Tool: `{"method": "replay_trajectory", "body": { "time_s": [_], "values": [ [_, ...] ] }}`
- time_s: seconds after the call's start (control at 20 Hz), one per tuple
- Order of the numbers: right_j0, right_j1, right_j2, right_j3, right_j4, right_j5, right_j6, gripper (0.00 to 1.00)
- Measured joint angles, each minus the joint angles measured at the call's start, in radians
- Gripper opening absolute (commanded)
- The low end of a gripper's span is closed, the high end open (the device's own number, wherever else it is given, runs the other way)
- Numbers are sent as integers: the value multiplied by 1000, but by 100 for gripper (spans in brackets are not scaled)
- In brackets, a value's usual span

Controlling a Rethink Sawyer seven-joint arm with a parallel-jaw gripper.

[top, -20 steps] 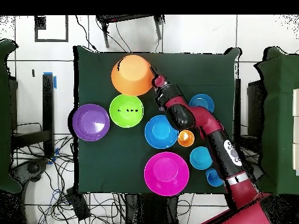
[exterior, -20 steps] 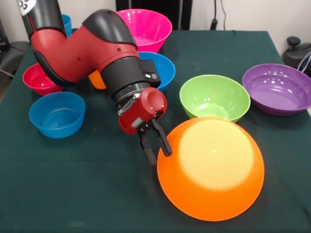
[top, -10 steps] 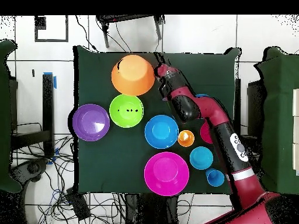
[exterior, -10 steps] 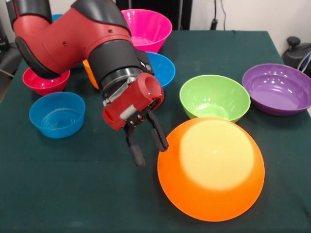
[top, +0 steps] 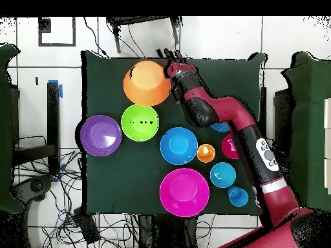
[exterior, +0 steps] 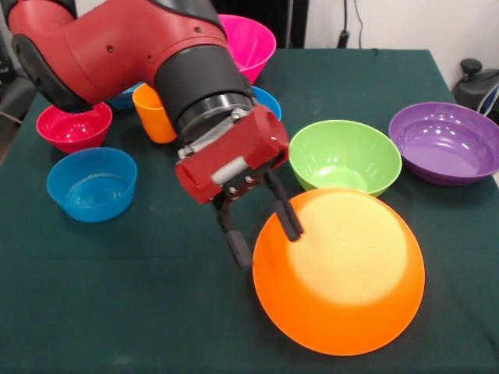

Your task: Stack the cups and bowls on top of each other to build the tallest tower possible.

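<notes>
Since a second ago the arm has swung toward the big orange bowl (exterior: 339, 273), and the claw (exterior: 265, 234), then just beside the bowl's rim with its fingers already wide apart, now stands spread wide across that rim, one finger (exterior: 235, 241) outside the bowl and the other over its dome. It grips nothing. The orange bowl lies upside down on the green desk (exterior: 117, 296). Just behind it sits the green bowl (exterior: 345, 156), with the purple bowl (exterior: 446, 142) beside that. The orange cup (exterior: 153, 114) stands behind the arm, near the red bowl (exterior: 72, 127).
</notes>
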Motion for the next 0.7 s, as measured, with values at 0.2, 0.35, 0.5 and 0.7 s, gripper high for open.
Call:
{"method": "replay_trajectory", "body": {
  "time_s": [0.2,0.35,0.5,0.7],
  "values": [
    [105,-90,-126,-18,34,-66,16,100],
    [243,-172,-299,-25,121,-171,35,100],
    [408,-238,-501,-18,264,-315,44,100],
    [503,-275,-621,1,365,-422,44,100]
  ]
}}
